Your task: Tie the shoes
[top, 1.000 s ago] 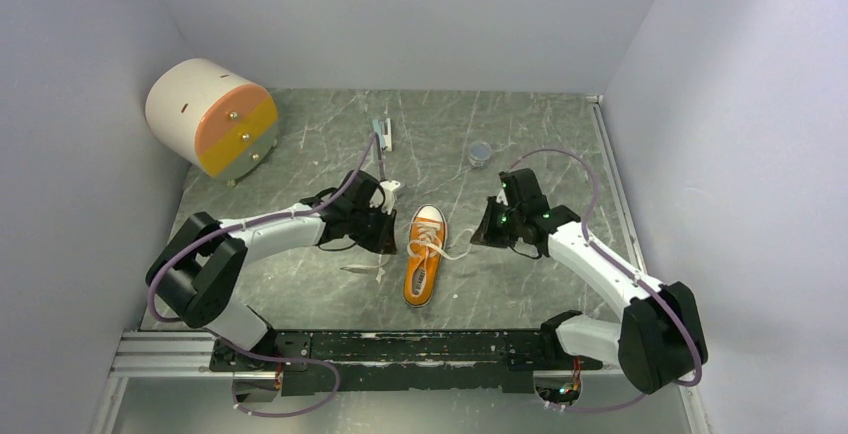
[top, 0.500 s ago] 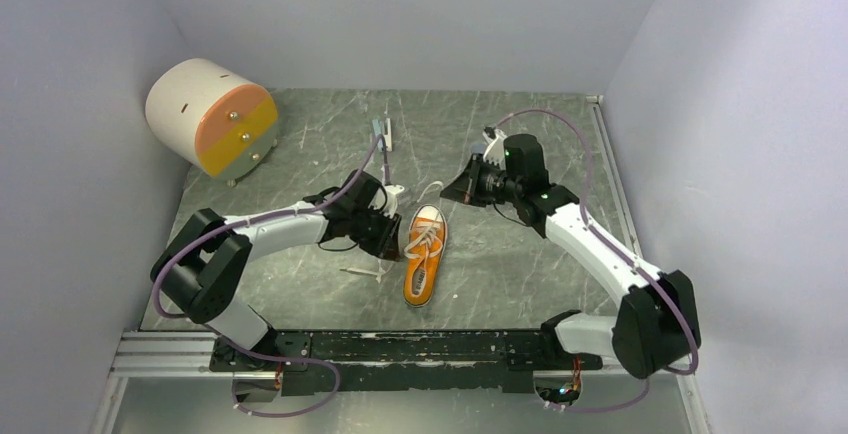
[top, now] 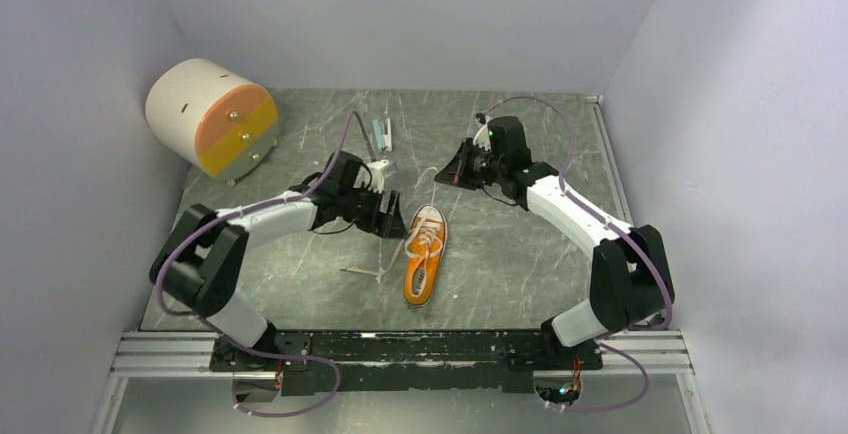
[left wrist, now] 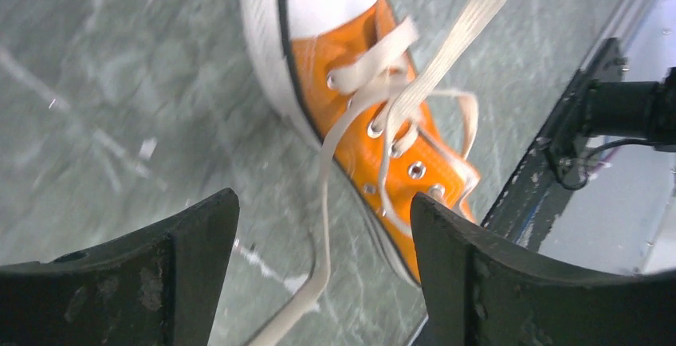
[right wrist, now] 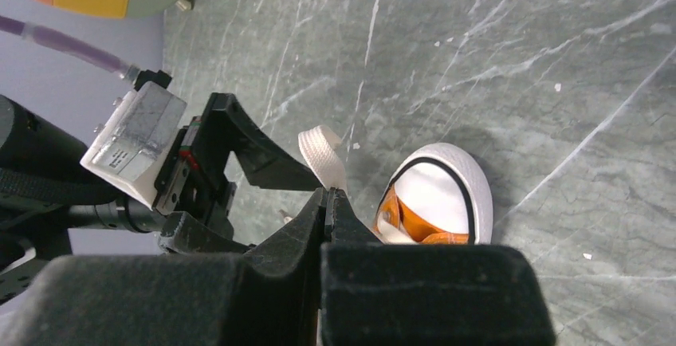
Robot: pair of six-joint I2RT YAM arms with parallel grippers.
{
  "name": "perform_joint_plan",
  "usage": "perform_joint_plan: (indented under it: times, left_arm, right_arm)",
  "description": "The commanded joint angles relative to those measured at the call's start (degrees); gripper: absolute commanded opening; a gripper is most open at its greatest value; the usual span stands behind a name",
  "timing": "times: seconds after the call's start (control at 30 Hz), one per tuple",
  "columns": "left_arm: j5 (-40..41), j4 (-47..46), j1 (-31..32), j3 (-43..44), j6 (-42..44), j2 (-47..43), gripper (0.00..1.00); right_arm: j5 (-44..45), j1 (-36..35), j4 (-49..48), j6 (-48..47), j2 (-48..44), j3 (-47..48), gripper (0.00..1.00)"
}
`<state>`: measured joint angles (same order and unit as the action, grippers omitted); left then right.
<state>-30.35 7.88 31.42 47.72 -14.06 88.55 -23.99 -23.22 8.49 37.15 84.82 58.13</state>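
The orange shoe [top: 424,259] lies mid-table with its white toe cap pointing away from the arm bases. My right gripper [top: 450,174] hovers just beyond the toe, shut on a white lace [top: 431,186] that runs taut up from the eyelets. In the right wrist view the lace [right wrist: 322,153] sticks out past the closed gripper [right wrist: 329,194] above the toe cap [right wrist: 443,194]. My left gripper [top: 391,219] is beside the shoe's left side. In the left wrist view the gripper [left wrist: 323,202] stands open; a loose lace [left wrist: 322,260] lies on the table in the gap, untouched. The shoe [left wrist: 363,135] lies just ahead.
A white cylinder with an orange and yellow face [top: 212,116] lies at the back left. A small grey-blue clip [top: 382,134] rests on the table behind the left arm. Grey walls close in three sides, and a black rail [top: 400,346] runs along the near edge.
My left gripper opened, let go of its lace and drew back a little. The right gripper swung away from the shoe's right side to beyond the toe, pulling its lace with it.
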Motion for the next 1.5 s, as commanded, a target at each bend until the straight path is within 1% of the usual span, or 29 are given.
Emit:
perform_joint_plan:
  times: [0.0, 0.1, 0.17, 0.23, 0.37, 0.4, 0.47, 0.5, 0.63, 0.67, 0.73, 0.87, 1.03, 1.1, 1.2, 1.33, 1.4, 1.47]
  left_arm:
    - [-12.2, -13.1, -0.1, 3.7, -3.2, 7.1, 0.85]
    - [-14.8, -14.7, 0.0, 5.8, -3.0, 11.6, 0.85]
    - [-16.3, -14.7, 0.1, 7.0, -2.5, 14.3, 0.82]
    - [-17.0, -13.2, 0.1, 8.0, -1.5, 16.1, 0.75]
    - [-17.5, -11.5, 0.1, 8.0, 0.0, 17.0, 0.60]
    - [-17.6, -11.2, 0.1, 7.9, 0.2, 17.1, 0.54]
    - [-17.6, -10.6, 0.1, 7.8, 0.3, 16.7, 0.38]
    - [-17.2, -10.2, 0.1, 7.7, 0.3, 15.9, 0.32]
    - [-15.9, -8.4, 0.1, 7.1, 0.8, 11.5, 0.25]
    - [-15.7, -8.0, 0.2, 6.9, 0.8, 10.1, 0.20]
    - [-15.6, -6.8, 0.6, 6.9, 1.1, 7.6, 0.15]
    - [-16.6, -4.3, 2.1, 7.7, 2.0, 4.4, 0.11]
    - [-18.3, -4.9, 3.2, 7.8, 1.2, 2.4, 0.09]
    - [-19.0, -5.6, 3.3, 7.2, 0.8, 1.8, 0.09]
    - [-18.0, -5.7, 3.3, 6.6, 0.7, 1.4, 0.09]
    - [-18.2, -8.9, 3.3, 5.1, -1.5, 1.4, 0.09]
    - [-18.3, -11.2, 3.3, 4.7, -3.1, 1.8, 0.09]
    - [-17.7, -11.8, 3.4, 5.0, -3.7, 3.2, 0.09]
  right_arm:
    - [0.8, 0.6, 1.1, -0.8, 1.8, 2.0, 0.00]
    - [0.1, 0.6, 0.7, -0.6, 2.2, 2.0, 0.00]
    - [-0.3, 0.7, 0.6, -0.7, 2.5, 2.3, 0.00]
    - [-0.4, 0.8, 0.7, -0.6, 2.8, 2.6, 0.00]
    - [-0.2, 0.9, 0.8, -1.0, 2.8, 2.6, 0.00]
    - [-0.1, 0.9, 1.0, -1.1, 2.8, 2.6, 0.00]
    - [0.0, 0.9, 1.2, -1.3, 2.7, 2.5, 0.00]
    - [0.1, 0.9, 1.3, -1.4, 2.7, 2.4, 0.00]
    - [-1.0, 0.9, 1.6, -1.8, 3.5, 2.8, 0.00]
    - [-1.5, 0.9, 1.7, -1.9, 4.0, 3.1, 0.00]
    - [-3.2, 0.7, 1.9, -2.3, 5.3, 3.8, 0.00]
    - [-7.1, 0.0, 3.7, -3.3, 9.2, 5.9, 0.00]
    - [-13.2, -1.4, 12.0, -7.6, 14.7, 9.1, 0.00]
    - [-18.5, -1.4, 13.4, -8.2, 15.8, 7.3, 0.00]
    - [-25.2, -1.5, 17.8, -10.0, 15.6, 5.0, 0.00]
    - [-31.4, -1.5, 20.3, -11.1, 11.0, -0.8, 0.00]
    - [-35.7, -1.6, 21.6, -12.7, 10.7, -3.1, 0.00]
    - [-37.5, -1.7, 23.2, -15.2, 11.1, -4.3, 0.00]
